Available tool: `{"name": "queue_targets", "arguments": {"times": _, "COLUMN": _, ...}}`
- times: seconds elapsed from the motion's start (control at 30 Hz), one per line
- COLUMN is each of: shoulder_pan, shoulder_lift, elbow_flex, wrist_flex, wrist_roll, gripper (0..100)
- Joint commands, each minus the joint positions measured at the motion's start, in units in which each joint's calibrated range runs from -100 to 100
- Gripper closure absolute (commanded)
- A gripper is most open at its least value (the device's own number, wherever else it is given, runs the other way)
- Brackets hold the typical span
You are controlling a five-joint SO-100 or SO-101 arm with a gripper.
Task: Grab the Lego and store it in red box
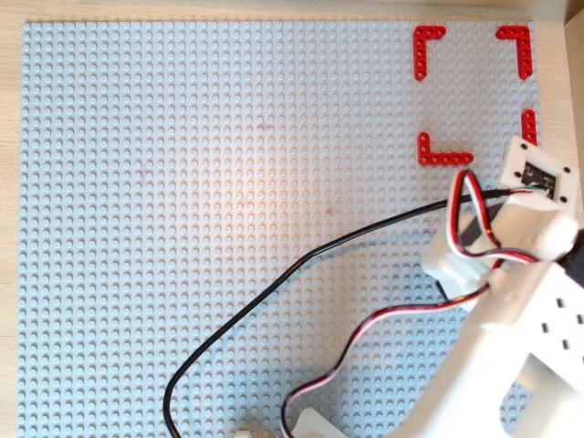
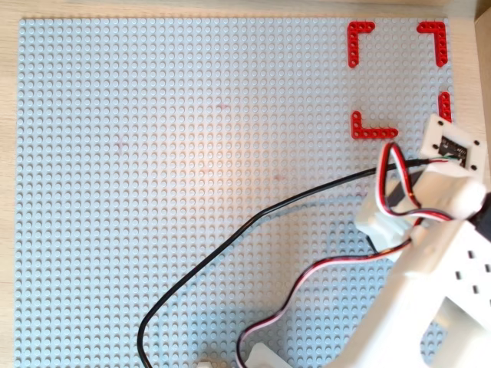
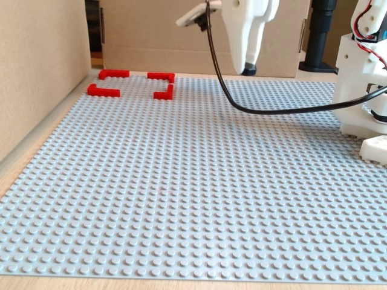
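The red box is four red corner pieces at the baseplate's top right in both overhead views, and at the far left in the fixed view. My gripper hangs above the plate's far edge in the fixed view, to the right of the red box, fingers pointing down and closed together. A small black bit, the Lego, shows at the fingertips. In both overhead views the white arm covers the gripper and the Lego, just below the box's lower right corner.
The grey studded baseplate fills the table. A black cable and a red-white-black wire bundle trail across its lower right. In the fixed view a cardboard wall stands along the left and the arm's base at the right.
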Motion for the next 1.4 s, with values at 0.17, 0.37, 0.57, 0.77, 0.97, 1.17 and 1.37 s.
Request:
{"name": "queue_targets", "arguments": {"times": 0.17, "shoulder_pan": -1.3, "shoulder_lift": -0.4, "elbow_flex": -7.0, "wrist_flex": -4.2, "wrist_roll": -0.7, "gripper": 90}}
{"name": "queue_targets", "arguments": {"times": 0.37, "shoulder_pan": -6.2, "shoulder_lift": -0.2, "elbow_flex": -2.2, "wrist_flex": -13.6, "wrist_roll": -3.2, "gripper": 90}}
{"name": "queue_targets", "arguments": {"times": 0.57, "shoulder_pan": -13.7, "shoulder_lift": -0.1, "elbow_flex": 4.3, "wrist_flex": -26.3, "wrist_roll": -6.4, "gripper": 90}}
{"name": "queue_targets", "arguments": {"times": 0.77, "shoulder_pan": -15.7, "shoulder_lift": 0.7, "elbow_flex": 6.0, "wrist_flex": -36.0, "wrist_roll": -7.4, "gripper": 89}}
{"name": "queue_targets", "arguments": {"times": 0.97, "shoulder_pan": -13.7, "shoulder_lift": 8.8, "elbow_flex": 3.5, "wrist_flex": -42.3, "wrist_roll": -7.4, "gripper": 89}}
{"name": "queue_targets", "arguments": {"times": 1.17, "shoulder_pan": -9.8, "shoulder_lift": 12.8, "elbow_flex": -2.8, "wrist_flex": -41.7, "wrist_roll": -7.2, "gripper": 89}}
{"name": "queue_targets", "arguments": {"times": 1.37, "shoulder_pan": -7.0, "shoulder_lift": 16.2, "elbow_flex": -7.0, "wrist_flex": -42.4, "wrist_roll": -6.9, "gripper": 89}}
